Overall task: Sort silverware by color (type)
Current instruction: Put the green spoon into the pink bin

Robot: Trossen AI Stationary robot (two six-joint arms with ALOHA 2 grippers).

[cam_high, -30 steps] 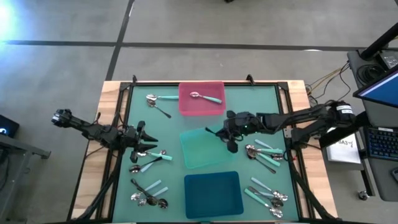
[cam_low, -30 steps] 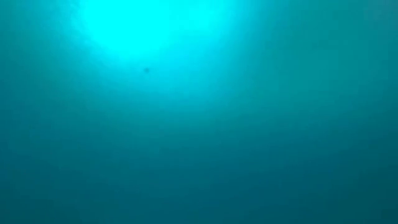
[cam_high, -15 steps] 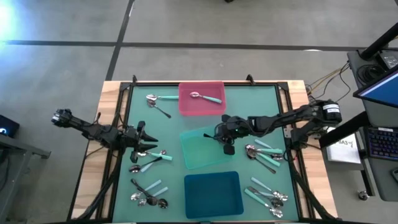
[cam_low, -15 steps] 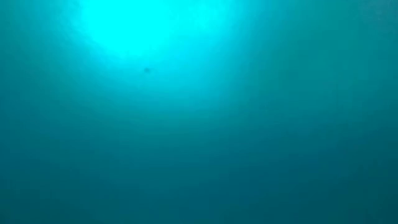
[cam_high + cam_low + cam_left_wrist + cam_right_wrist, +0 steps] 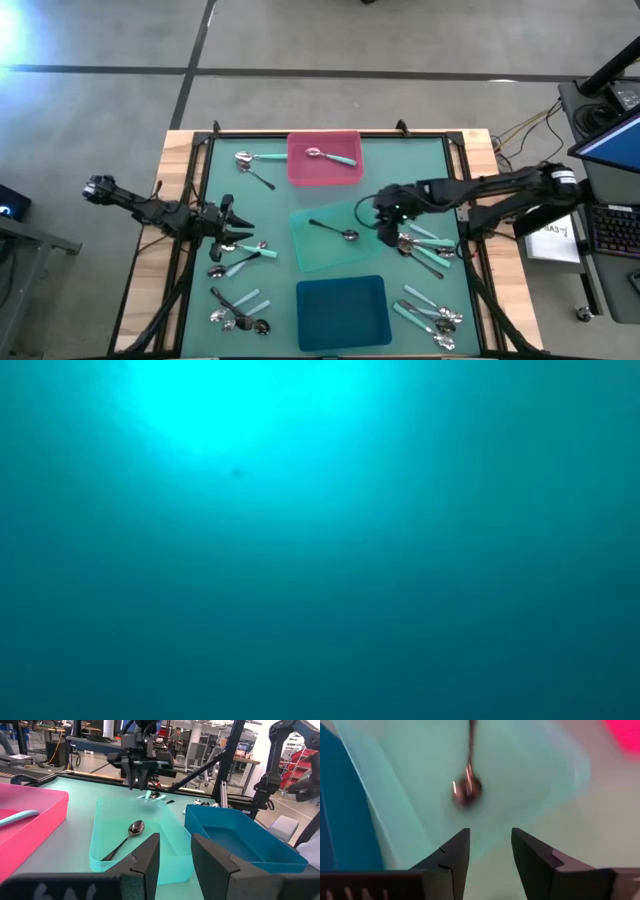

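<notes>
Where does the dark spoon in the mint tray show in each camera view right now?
High view: dark spoon lies mid-picture, inside the mint tray.
Low view: not visible; only a teal glow.
Left wrist view: centre, in the tray.
Right wrist view: upper middle, blurred.
Shared landmark: the mint tray.

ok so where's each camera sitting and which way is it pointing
High view: overhead, straight down on the table; both arms show, left gripper, right gripper.
Low view: only a teal glow, nothing readable.
Left wrist view: on the left arm, looking across the mint tray; own fingers at the bottom.
Right wrist view: looking down into that tray; own fingers apart.
Shared: the dark spoon in the mint tray, in all but the low view.
</notes>
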